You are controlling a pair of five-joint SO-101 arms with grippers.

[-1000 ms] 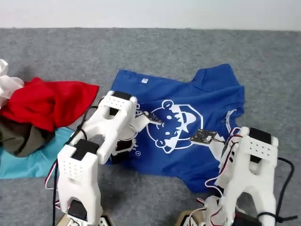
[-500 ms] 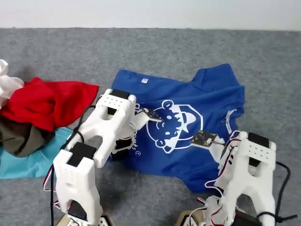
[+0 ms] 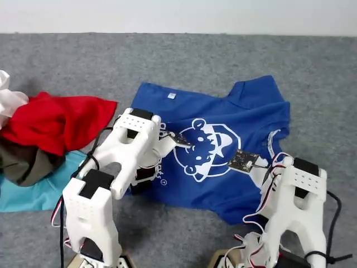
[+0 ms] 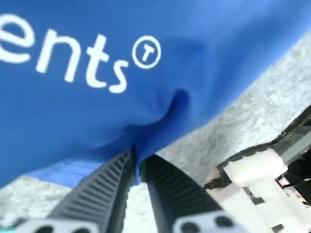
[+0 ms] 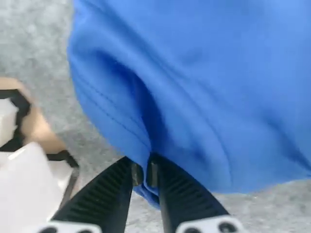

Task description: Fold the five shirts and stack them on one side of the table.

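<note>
Grip check: left jaws pressed together on a pinch of the blue shirt (image 4: 160, 63), hem cloth puckered between the ribbed inner faces, close to the white lettering (image 4: 73, 58). Right jaws also pressed together, nipping a folded edge of the same shirt, with the fabric bunched in soft ridges around the tips. From the high view, the left arm (image 3: 131, 148) sits over the shirt's near corner on the heap side, and the right arm (image 3: 293, 195) sits over the opposite near corner. The shirt lies front up on the grey surface (image 3: 223, 56), mid-table, white bear print (image 3: 203, 148) showing, collar and sleeves toward the right, near side drawn up at the held hem corner and sleeve. Well to the left arm's side is a loose heap: red shirt (image 3: 56, 120) on top, white garment (image 3: 8, 97) at the picture's edge, dark olive garment (image 3: 22, 162) beneath, and pale blue shirt (image 3: 33, 192) spread flat under them, its edge near the left arm's base.
</note>
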